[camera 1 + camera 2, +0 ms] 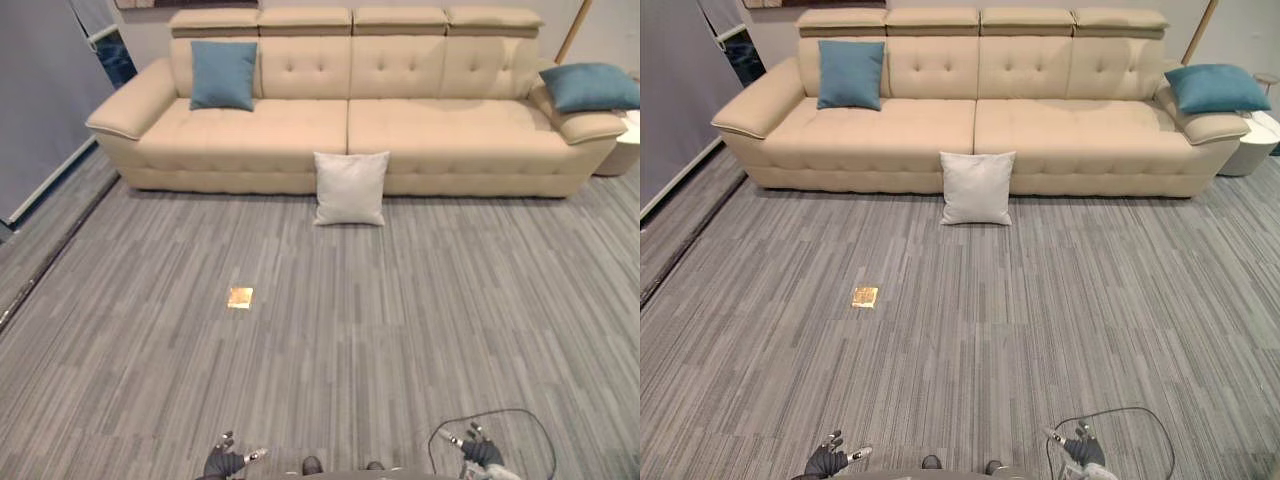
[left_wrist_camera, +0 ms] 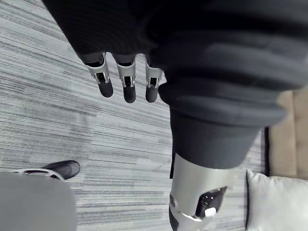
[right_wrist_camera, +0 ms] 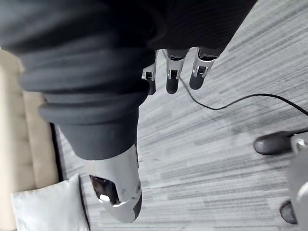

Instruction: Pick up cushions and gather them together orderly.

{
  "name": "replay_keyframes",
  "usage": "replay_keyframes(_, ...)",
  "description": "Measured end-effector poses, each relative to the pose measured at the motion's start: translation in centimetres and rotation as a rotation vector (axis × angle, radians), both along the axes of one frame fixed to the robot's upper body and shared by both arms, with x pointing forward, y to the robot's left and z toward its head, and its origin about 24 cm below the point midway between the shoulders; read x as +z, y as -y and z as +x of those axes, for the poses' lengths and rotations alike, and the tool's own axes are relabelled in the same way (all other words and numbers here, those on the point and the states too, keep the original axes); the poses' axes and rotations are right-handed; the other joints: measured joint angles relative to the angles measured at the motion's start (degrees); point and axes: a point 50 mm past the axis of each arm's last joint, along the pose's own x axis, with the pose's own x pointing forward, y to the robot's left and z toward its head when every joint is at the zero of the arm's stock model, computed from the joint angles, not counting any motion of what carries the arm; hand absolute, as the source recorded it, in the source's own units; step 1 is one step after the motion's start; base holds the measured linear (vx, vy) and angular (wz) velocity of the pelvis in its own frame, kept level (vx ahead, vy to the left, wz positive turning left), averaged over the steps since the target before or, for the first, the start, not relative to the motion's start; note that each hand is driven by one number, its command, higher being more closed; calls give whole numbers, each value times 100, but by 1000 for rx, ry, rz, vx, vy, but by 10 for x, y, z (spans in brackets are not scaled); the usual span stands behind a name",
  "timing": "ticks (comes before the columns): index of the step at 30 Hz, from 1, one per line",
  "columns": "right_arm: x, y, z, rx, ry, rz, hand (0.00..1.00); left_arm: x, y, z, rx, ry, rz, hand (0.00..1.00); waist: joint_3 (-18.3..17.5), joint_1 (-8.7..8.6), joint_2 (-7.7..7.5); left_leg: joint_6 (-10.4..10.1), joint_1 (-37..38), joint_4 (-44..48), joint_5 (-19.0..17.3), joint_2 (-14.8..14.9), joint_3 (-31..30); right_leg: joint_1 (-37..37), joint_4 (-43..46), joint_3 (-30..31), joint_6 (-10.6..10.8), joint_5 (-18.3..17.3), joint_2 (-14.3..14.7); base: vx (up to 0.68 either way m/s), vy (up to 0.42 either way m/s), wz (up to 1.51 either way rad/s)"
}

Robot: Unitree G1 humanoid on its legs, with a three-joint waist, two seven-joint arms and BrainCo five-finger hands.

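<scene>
A white cushion stands on the floor, leaning against the front of the beige sofa at its middle. A blue cushion leans on the sofa's back at the left end. Another blue cushion lies on the right armrest. My left hand hangs low at the bottom edge of the eye views, fingers relaxed and empty. My right hand hangs at the bottom right, fingers also relaxed, holding nothing. Both hands are far from the cushions.
A small gold square lies on the grey striped floor left of centre. A white round side table stands beside the sofa's right end. A dark wall panel runs along the left.
</scene>
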Motion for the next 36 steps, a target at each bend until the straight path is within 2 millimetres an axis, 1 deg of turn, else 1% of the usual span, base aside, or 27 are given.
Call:
replay_keyframes(1,5,1,8,23,31,-18,0,4,-6,4,6,24,13,0,44,-4,-35,-2,13,1,-1,-2,6,25,-26,2,0,0,-1,92,-5,-2)
replay_keyframes(3,10,4,13,65,55,-50,0,8,-11,8,-1,46,30,0,82,-5,-53,-57,112,2,-36,-6,21,140,-72,4,1,0,-9,147,-7,-2)
replay_keyframes(8,15,9,18,128,56,-100,0,12,-12,13,-12,83,27,0,152,-3,64,-307,243,81,-211,24,58,288,-57,2,23,-14,-11,112,-14,0)
replay_keyframes(10,15,8,18,156,51,-103,0,13,-13,13,-14,89,25,0,153,-3,65,-401,236,175,-276,46,74,297,-9,2,52,-33,-11,65,-47,-3)
replay_keyframes(11,15,8,18,159,50,-104,0,14,-13,14,-15,92,25,0,155,-6,62,-412,237,223,-302,51,87,293,49,1,116,-75,-20,70,-70,-4)
replay_keyframes(15,17,15,17,183,33,-142,0,18,-12,20,-22,125,27,0,163,-17,83,-383,216,310,-343,70,102,292,119,-11,141,-129,-22,45,-68,1)
replay_keyframes(17,18,17,16,188,27,-151,0,19,-12,22,-24,134,28,0,163,-20,86,-363,202,421,-474,93,102,296,193,-15,183,-224,-22,36,-63,2)
replay_keyframes(18,18,18,15,190,25,-155,0,20,-12,23,-23,138,27,0,163,-20,85,-297,211,441,-533,93,97,289,252,-28,164,-311,-22,40,-62,1)
replay_keyframes(19,18,19,16,190,25,-157,0,20,-11,23,-24,141,26,0,162,-26,87,-281,203,441,-553,94,97,284,252,-44,201,-336,-23,36,-61,2)
replay_keyframes(23,18,19,16,190,23,-156,0,21,-11,24,-24,146,24,0,162,-38,87,-309,132,455,-587,103,108,217,252,-99,202,-337,-23,33,-50,2)
replay_keyframes(24,19,19,18,190,29,-157,0,22,-10,25,-24,153,22,0,165,-32,87,-325,35,547,-666,116,123,159,254,-96,203,-338,-23,34,-41,-9)
replay_keyframes(25,20,18,21,191,38,-158,0,23,-8,28,-24,169,18,0,165,-20,95,-272,-109,728,-795,140,138,78,262,-67,214,-345,-22,26,-33,-12)
replay_keyframes(26,21,18,24,192,42,-158,0,24,-7,29,-24,176,14,0,172,-11,103,-265,-180,825,-866,155,162,34,284,-37,222,-353,-22,27,-15,-22)
replay_keyframes(27,23,17,30,196,58,-158,0,25,-4,29,-22,184,7,0,182,-5,120,-236,-303,1008,-1009,173,242,-104,430,38,239,-436,-37,22,13,-33)
replay_keyframes(28,25,16,35,198,73,-159,0,26,-2,30,-20,198,0,0,194,-8,138,-136,-401,1197,-1210,175,325,-334,830,71,305,-660,-85,30,24,-33)
replay_keyframes(29,25,16,37,197,77,-160,0,27,-1,31,-22,202,-2,0,201,-6,151,-92,-435,1270,-1311,170,354,-466,1083,84,345,-789,-116,45,53,-29)
replay_keyframes(30,26,16,39,198,78,-158,0,28,0,32,-19,210,-10,0,234,-2,195,1,-435,1381,-1461,155,416,-808,1852,117,529,-999,-196,78,84,-20)
replay_keyframes(31,25,13,38,205,76,-152,0,27,0,31,-19,208,-10,0,255,-15,227,54,-398,1432,-1583,141,440,-1261,2863,104,599,-1038,-282,99,91,-16)
replay_keyframes(32,24,11,38,209,75,-147,0,28,-1,32,-22,208,-6,0,293,-23,218,100,-317,1437,-1651,120,429,-1452,3380,58,626,-1017,-355,151,88,-6)
replay_keyframes(33,22,8,36,216,67,-138,0,29,-4,33,-32,209,4,0,383,-24,178,124,-148,1449,-1749,73,400,-1730,4090,-53,618,-1013,-491,216,67,4)
replay_keyframes(34,18,5,31,223,41,-128,0,30,-6,35,-37,212,14,0,472,-30,192,117,127,1433,-1820,73,342,-1967,4459,-265,531,-1292,-579,253,61,11)
replay_keyframes(35,18,6,30,222,39,-128,0,31,-7,37,-39,216,16,0,511,-44,236,98,206,1402,-1838,113,286,-2068,4438,-393,466,-1394,-585,298,39,28)
replay_keyframes(36,19,6,32,227,43,-131,0,34,-8,44,-44,236,20,0,625,-112,327,74,358,1325,-1851,253,184,-2323,4261,-663,344,-1519,-540,326,-7,34)
